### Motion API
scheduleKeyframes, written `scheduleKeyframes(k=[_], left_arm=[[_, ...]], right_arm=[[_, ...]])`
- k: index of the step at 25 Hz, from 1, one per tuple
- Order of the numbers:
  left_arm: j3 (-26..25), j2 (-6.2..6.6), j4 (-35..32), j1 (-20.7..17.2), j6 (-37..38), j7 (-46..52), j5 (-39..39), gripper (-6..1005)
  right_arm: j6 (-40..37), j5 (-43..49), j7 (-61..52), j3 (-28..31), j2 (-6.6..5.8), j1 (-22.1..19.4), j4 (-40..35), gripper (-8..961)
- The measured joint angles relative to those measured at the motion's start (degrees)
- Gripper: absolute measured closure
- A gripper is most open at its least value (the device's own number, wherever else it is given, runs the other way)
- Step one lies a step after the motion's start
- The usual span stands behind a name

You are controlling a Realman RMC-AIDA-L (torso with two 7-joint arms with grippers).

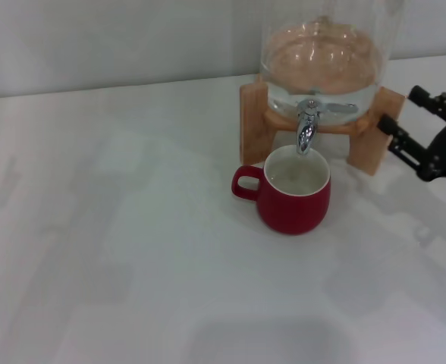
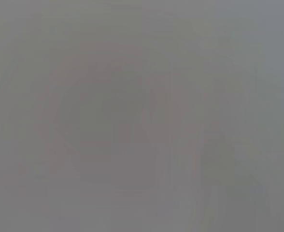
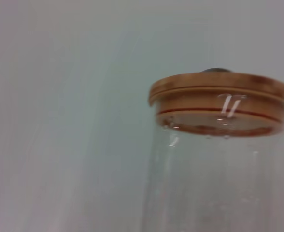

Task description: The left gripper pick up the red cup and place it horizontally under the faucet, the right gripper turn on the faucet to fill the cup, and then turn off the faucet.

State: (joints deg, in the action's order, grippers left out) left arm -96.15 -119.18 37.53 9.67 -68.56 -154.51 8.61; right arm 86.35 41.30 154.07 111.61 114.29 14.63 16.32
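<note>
The red cup (image 1: 295, 199) stands upright on the counter (image 1: 132, 250), directly under the faucet (image 1: 307, 127) of the glass jar (image 1: 321, 57). The right hand (image 1: 409, 121), fingers apart, hovers beside the wooden stand (image 1: 375, 140), well clear of the cup.

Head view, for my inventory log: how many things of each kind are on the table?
Red cup: 1
Glass jar with faucet: 1
Wooden stand: 1
Total: 3
</note>
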Motion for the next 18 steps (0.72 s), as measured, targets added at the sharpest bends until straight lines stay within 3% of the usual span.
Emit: scheduleKeyframes(k=[12,18], left_arm=[[-0.01,0.0,-0.01,0.04,0.0,0.0,0.0,146],[-0.43,0.0,-0.27,0.96,1.03,-0.13,0.0,146]], right_arm=[[-0.07,0.0,1.75,10.62,-0.72,-1.77,-0.42,343],[-0.64,0.01,2.78,16.73,-0.02,-1.9,-0.58,343]])
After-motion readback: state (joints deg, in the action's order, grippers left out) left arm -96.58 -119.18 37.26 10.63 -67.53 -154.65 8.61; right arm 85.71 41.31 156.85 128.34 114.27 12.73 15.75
